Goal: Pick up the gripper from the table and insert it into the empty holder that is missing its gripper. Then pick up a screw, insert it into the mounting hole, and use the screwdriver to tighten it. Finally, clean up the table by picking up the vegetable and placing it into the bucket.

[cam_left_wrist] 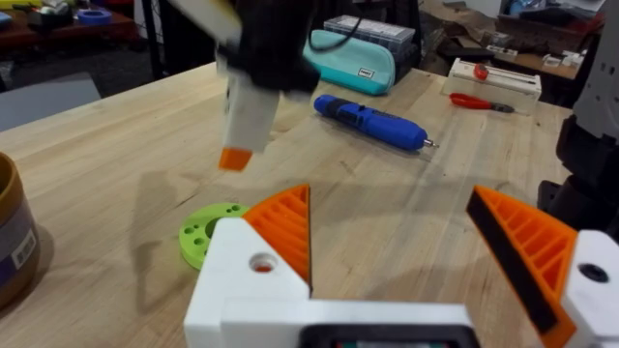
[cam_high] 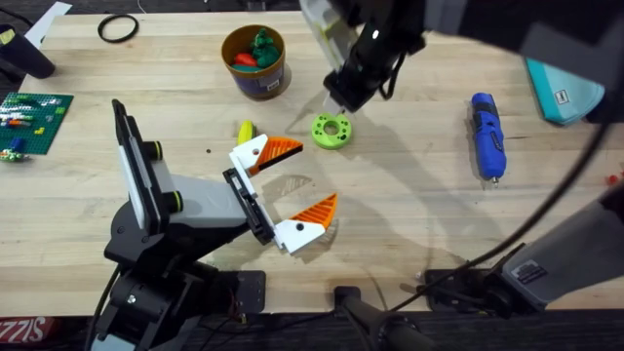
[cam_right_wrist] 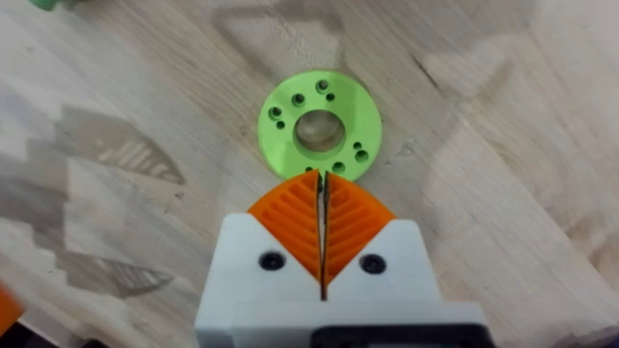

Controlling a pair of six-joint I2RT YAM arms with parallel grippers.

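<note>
overhead: the left gripper point(cam_high: 285, 190) stands wide spread near the small yellow vegetable point(cam_high: 244, 131), a light, stiff, smooth piece, best pinched across its middle. right wrist: the right gripper point(cam_right_wrist: 322, 220) is pressed together above the green ring disc point(cam_right_wrist: 320, 131).

The small round brown tub point(cam_high: 254, 62) stands at upper centre of the light wooden plank tabletop point(cam_high: 409, 214), the lime-green ring disc point(cam_high: 331, 130) to its lower right, the small yellow toy piece point(cam_high: 245, 131) below it (toys lie inside the tub). The blue stick-shaped screwdriver point(cam_high: 487, 136) lies far right.
</note>
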